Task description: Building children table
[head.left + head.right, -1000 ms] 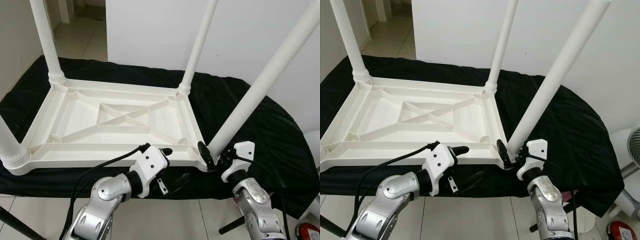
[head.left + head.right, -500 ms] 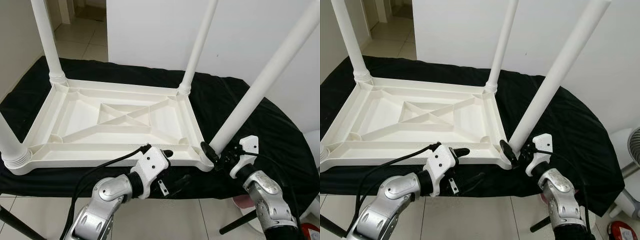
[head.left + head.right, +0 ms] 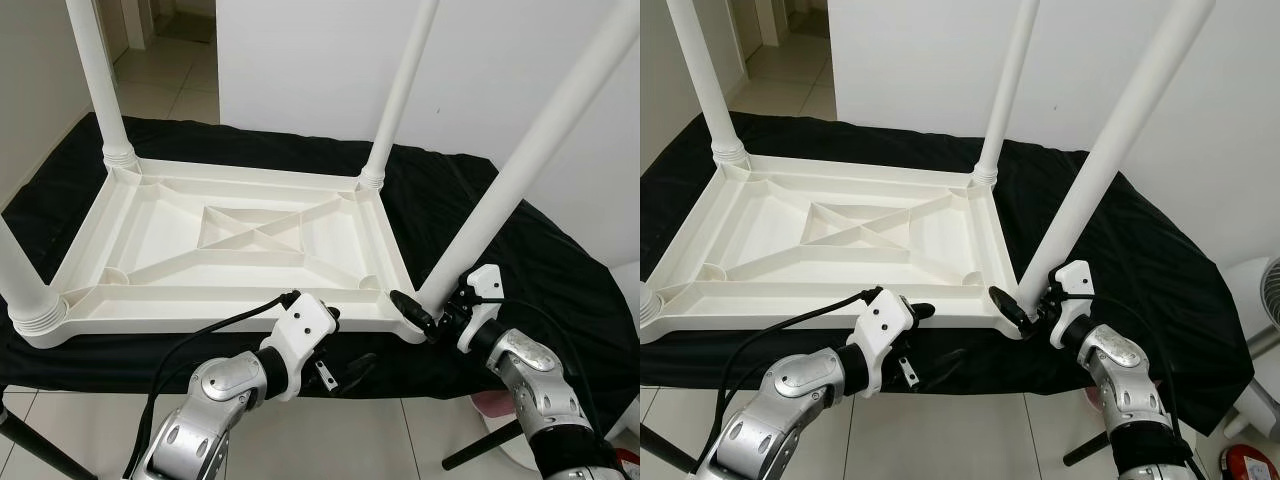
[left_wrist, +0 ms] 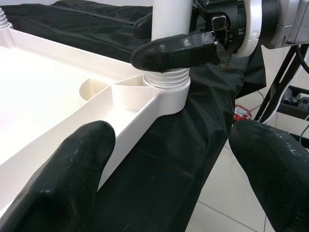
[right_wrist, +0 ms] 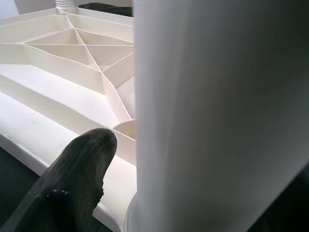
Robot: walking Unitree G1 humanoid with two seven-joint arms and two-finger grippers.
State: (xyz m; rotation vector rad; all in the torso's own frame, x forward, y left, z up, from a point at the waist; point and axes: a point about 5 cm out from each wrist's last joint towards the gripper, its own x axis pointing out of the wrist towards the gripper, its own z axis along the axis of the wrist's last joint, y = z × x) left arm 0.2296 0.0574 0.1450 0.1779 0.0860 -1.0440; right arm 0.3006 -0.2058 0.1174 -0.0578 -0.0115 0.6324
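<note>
Four white legs up on an upturned children's table [image 3: 240, 240], lying on a black-draped counter [image 3: 540, 250]. Right gripper [image 3: 432, 318] open around the near right leg [image 3: 520, 170] at its base. Left gripper [image 3: 340, 340] at the table's near edge, jaws wide, holding nothing.

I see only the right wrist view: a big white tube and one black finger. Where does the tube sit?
Observer: The tube is a table leg standing in the near right corner socket of the upturned white tabletop.
Operator: Is my right gripper around it?
Observer: Yes, the right gripper is open around the leg just above the socket.
Operator: And the left gripper?
Observer: The left gripper is open, by the tabletop's near edge, holding nothing.
</note>
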